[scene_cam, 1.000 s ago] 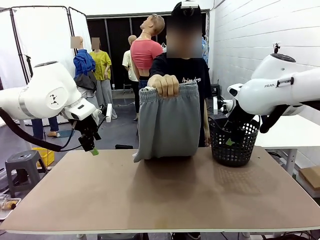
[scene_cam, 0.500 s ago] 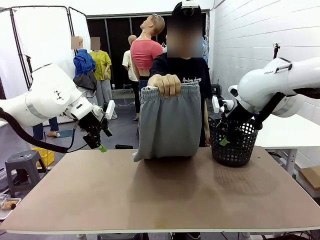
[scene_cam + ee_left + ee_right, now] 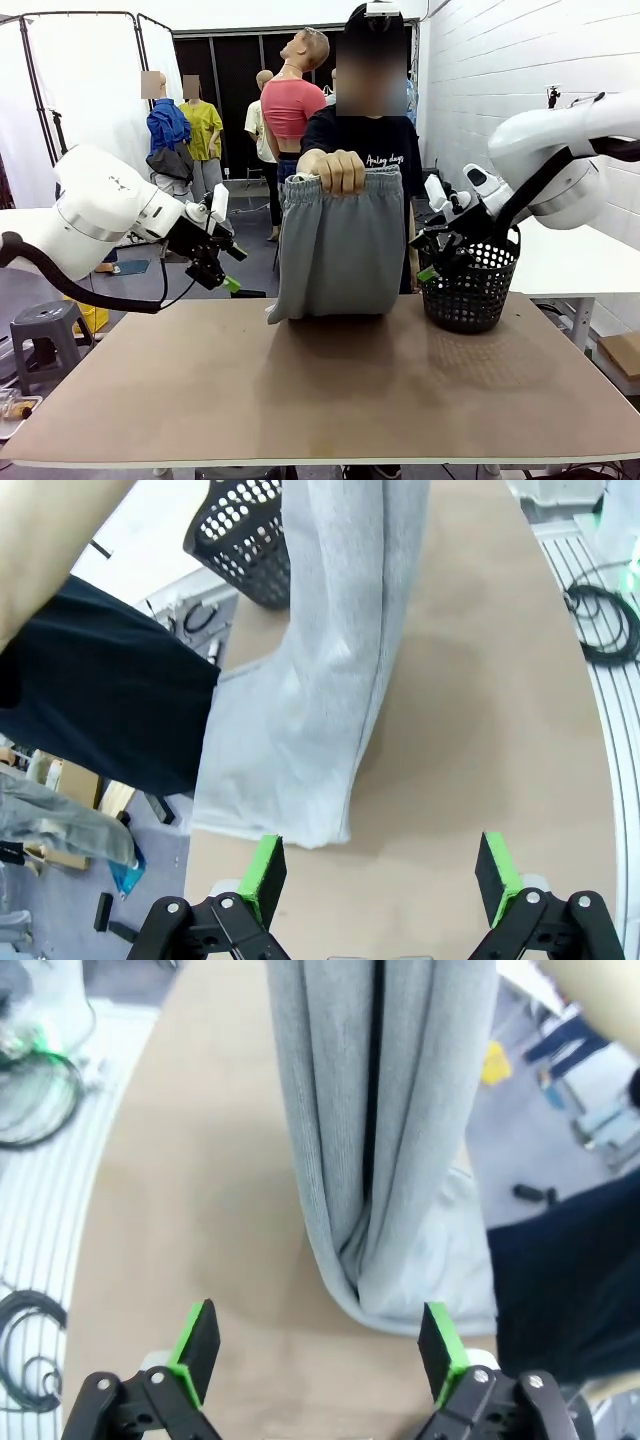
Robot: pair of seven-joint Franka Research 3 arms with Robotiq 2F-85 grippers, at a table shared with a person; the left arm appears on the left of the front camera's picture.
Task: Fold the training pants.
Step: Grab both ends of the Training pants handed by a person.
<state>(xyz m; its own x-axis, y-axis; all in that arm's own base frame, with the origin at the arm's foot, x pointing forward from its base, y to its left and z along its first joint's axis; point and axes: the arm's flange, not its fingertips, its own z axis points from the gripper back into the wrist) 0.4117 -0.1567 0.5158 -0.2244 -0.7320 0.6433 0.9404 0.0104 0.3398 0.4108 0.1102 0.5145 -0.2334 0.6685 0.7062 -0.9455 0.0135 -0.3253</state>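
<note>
Pants: training pants (image 3: 338, 250) hang from the person's hand (image 3: 338, 170), long axis vertical, hem touching the desk (image 3: 320, 400).
Claws: left claw (image 3: 232, 270), right claw (image 3: 426, 258) spread, empty — I read them flanking it, the right one nearer.

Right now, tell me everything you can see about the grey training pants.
The training pants are light grey soft jersey with a gathered waistband. A person's hand grips the waistband mid-width, holding them hanging upright; the lower end rests on the table beside the basket. The left end effector and right end effector, both open, are clear of them.
</note>
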